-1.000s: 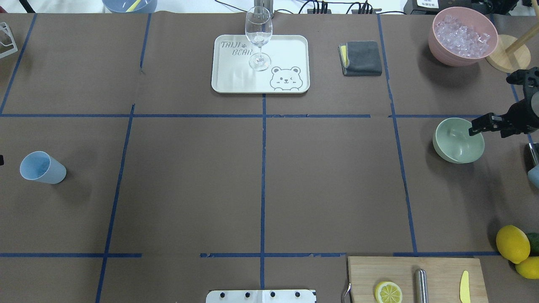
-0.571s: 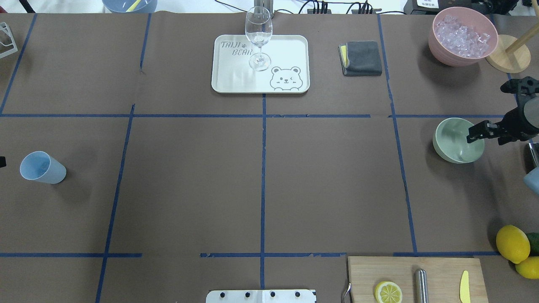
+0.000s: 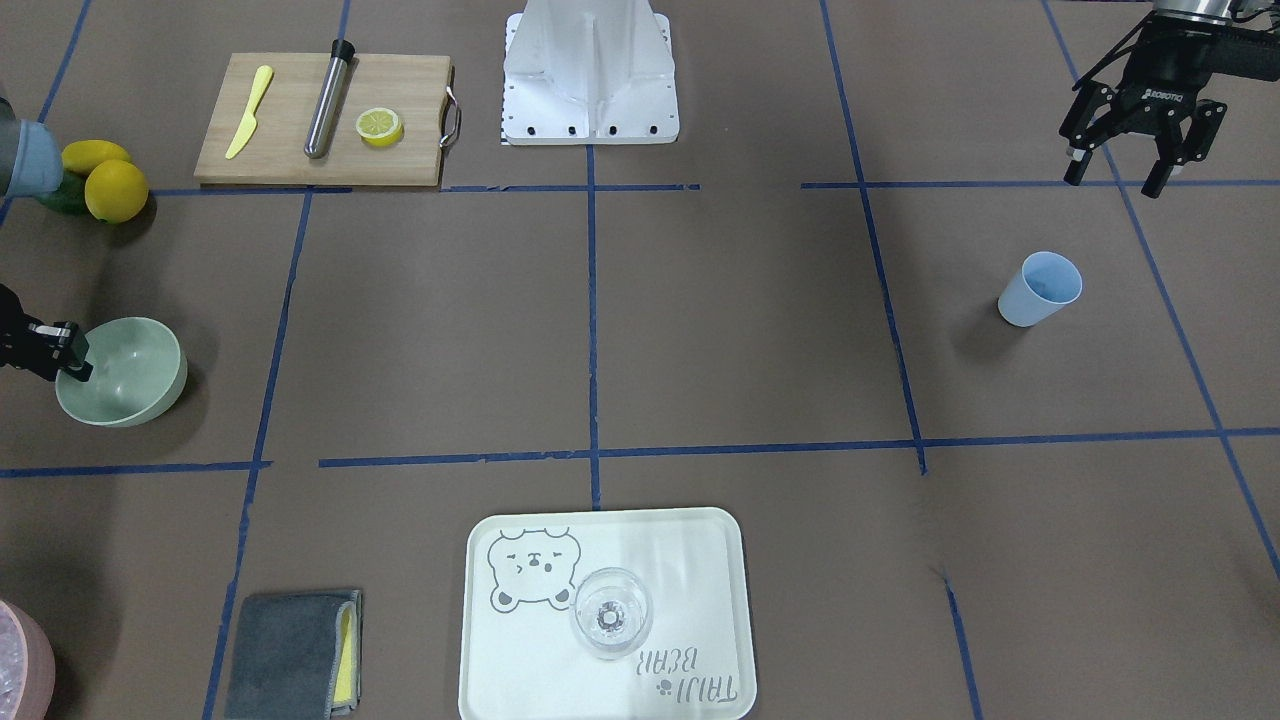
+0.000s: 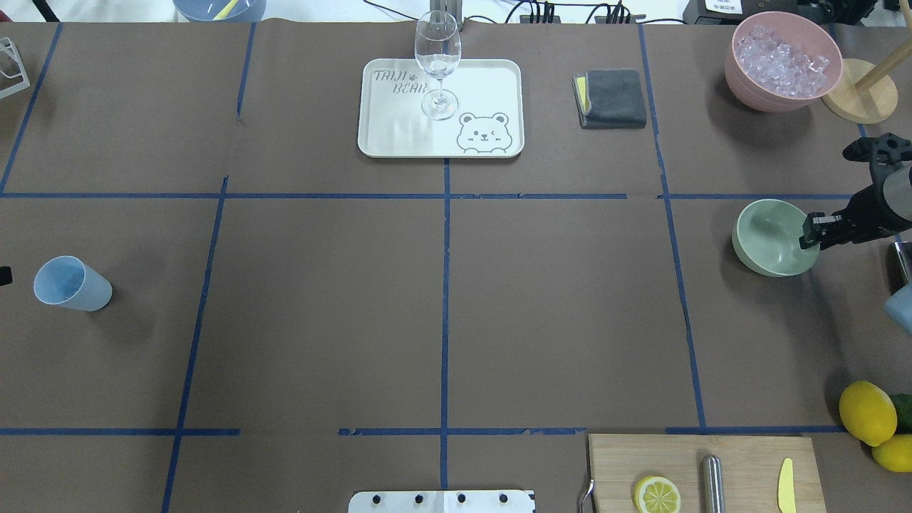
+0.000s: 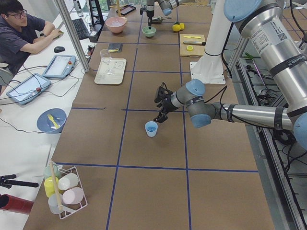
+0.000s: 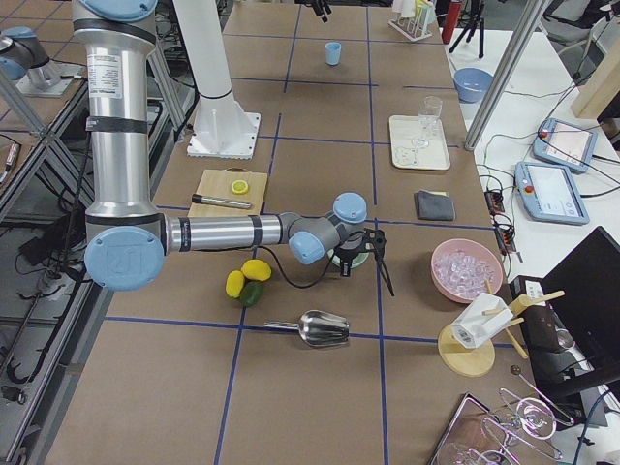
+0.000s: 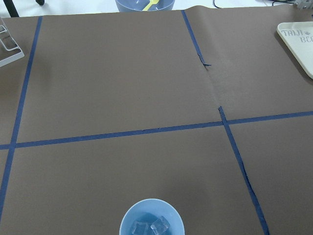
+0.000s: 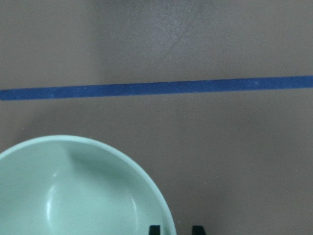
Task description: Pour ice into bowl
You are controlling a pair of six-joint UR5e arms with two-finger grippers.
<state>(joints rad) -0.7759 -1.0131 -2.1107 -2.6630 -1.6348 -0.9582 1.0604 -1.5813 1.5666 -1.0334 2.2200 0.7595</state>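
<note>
The pale green bowl [image 4: 766, 239] stands empty at the table's right, also in the front view [image 3: 125, 375] and the right wrist view [image 8: 73, 191]. My right gripper [image 4: 809, 234] is at the bowl's right rim. In the wrist view its jaws stand astride the rim, one fingertip [image 8: 154, 230] inside and one outside, with a gap to the rim on each side. A light blue cup [image 4: 71, 283] at the far left holds a few clear ice cubes [image 7: 151, 227]. My left gripper [image 3: 1112, 180] hangs open and empty to the left of the cup [image 3: 1040, 288].
A pink bowl [image 4: 755, 92] of whitish pieces stands at the back right beside a wooden stand [image 4: 858, 100]. A tray [image 4: 491, 85] with a wine glass [image 4: 437, 64] and a grey cloth [image 4: 613, 98] are at the back. A cutting board [image 4: 741, 456], lemons [image 4: 866, 413] and a metal scoop [image 6: 320, 329] lie near the robot.
My right gripper has come lower at the bowl's right rim. The bowl and the left side have not moved.
</note>
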